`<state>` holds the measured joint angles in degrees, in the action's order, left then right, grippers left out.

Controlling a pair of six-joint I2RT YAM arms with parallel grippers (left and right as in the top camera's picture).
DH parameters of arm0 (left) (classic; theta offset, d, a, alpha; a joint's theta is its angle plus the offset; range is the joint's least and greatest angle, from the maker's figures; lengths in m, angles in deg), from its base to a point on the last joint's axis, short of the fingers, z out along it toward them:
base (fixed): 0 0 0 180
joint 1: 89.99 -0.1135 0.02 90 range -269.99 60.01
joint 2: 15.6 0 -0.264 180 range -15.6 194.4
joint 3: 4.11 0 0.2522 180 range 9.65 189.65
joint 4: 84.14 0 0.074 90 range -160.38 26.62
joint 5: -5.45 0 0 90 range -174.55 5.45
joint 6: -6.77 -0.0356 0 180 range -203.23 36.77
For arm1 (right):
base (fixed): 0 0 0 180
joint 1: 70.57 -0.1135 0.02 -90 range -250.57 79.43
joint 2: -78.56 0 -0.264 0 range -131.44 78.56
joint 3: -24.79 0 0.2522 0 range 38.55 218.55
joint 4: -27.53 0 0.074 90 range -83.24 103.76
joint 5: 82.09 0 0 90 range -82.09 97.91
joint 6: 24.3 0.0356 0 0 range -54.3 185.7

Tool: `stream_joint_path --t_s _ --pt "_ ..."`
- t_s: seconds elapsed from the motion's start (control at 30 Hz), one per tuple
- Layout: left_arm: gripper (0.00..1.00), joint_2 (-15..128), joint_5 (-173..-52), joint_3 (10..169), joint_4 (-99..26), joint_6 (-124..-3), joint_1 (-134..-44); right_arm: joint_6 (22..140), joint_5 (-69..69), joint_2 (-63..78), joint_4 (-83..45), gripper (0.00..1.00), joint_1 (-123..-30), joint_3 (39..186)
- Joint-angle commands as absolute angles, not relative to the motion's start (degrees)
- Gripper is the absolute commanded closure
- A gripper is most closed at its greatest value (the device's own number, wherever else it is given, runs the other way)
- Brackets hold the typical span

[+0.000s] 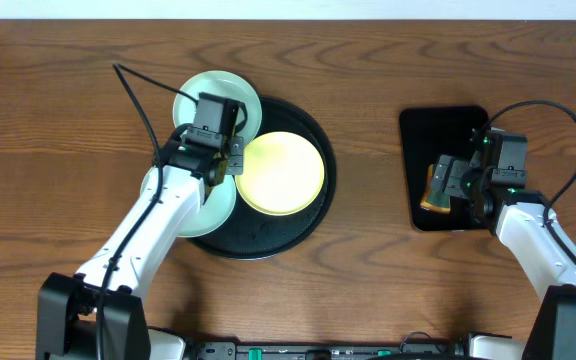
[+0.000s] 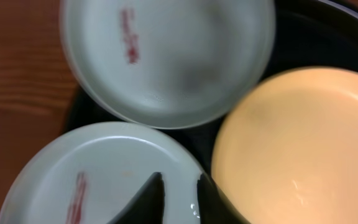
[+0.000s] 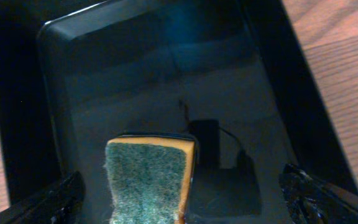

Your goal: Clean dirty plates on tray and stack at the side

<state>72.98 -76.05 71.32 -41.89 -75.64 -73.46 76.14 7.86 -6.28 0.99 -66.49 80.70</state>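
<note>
Progress near zero, by my read. Three plates sit on round tray (image 1: 268, 240): upper mint plate (image 2: 166, 56) overhanging rim, lower mint plate (image 2: 104, 174), yellow plate (image 2: 297, 143). Red smear (image 2: 129, 43) shows on each mint plate, so I judge no wiping done. No stack at side. Left gripper (image 2: 179, 199) hovers over lower mint plate, fingers slightly apart, holding nothing. Right gripper (image 3: 185, 200) is spread wide either side of sponge (image 3: 149, 180) in rectangular tray (image 3: 135, 74), not touching it. Remaining: grab sponge, wipe, stack.
</note>
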Motion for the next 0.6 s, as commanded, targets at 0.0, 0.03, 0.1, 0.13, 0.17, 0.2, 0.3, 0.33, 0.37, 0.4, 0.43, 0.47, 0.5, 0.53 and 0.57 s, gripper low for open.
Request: stream_joint_path --t_s 0.0,0.03,0.1,0.13,0.17,0.2,0.3,0.33,0.37,0.4,0.43,0.47,0.5,0.53,0.57 --pt "0.53 74.53 -84.16 71.71 -41.69 -75.92 -72.87 76.29 6.33 -5.42 0.88 0.01 -65.93 81.62" --pt "0.43 74.66 -86.26 71.71 -41.65 -76.05 -72.93 76.29 6.33 -5.42 0.92 0.01 -65.69 81.62" --pt "0.33 74.66 -90.63 71.91 -41.06 -78.0 -72.93 76.31 6.02 -5.42 1.01 0.01 -65.03 81.66" --pt "0.32 74.66 -92.29 72.48 -40.07 -78.94 -72.93 76.31 5.34 -5.42 0.92 0.01 -64.59 81.86" --pt "0.31 74.66 -93.26 73.29 -38.65 -79.2 -72.93 76.31 4.12 -5.42 0.66 0.01 -64.05 82.21" --pt "0.31 74.66 -93.54 74.34 -36.84 -79.2 -72.93 76.31 2.54 -5.42 0.11 0.01 -63.41 82.73" --pt "0.3 74.82 -93.61 79.21 -29.58 -79.11 -72.91 76.34 -2.77 -5.42 -3.21 0.01 -60.81 85.38" --pt "0.3 75.03 -93.78 80.65 -27.72 -79.11 -72.91 76.34 -3.55 -5.42 -4.19 0.01 -60.16 86.12" --pt "0.3 75.25 -94.15 82.4 -25.56 -79.07 -72.91 76.34 -4.08 -5.42 -5.48 0.01 -59.46 87.0" --pt "0.31 75.84 -94.48 84.59 -22.89 -78.81 -72.91 76.34 -4.17 -5.42 -6.88 0.01 -58.69 87.94" --pt "0.3 76.41 -94.46 86.16 -20.88 -78.39 -72.91 76.34 -4.17 -5.45 -7.78 0.01 -58.08 88.5" --pt "0.3 77.22 -94.48 88.15 -18.22 -78.26 -72.91 76.36 -4.17 -5.42 -8.39 0.01 -57.49 88.88" --pt "0.31 78.44 -94.48 90.27 -15.33 -78.28 -72.84 76.36 -4.17 -5.45 -8.76 0.01 -56.97 89.03" --pt "0.31 79.32 -94.48 91.65 -13.54 -78.33 -72.8 76.36 -4.17 -5.42 -8.91 0.01 -56.51 89.03" --pt "0.31 79.97 -94.48 92.37 -12.71 -78.52 -72.8 76.36 -4.14 -5.45 -9.11 0.01 -56.16 89.01"
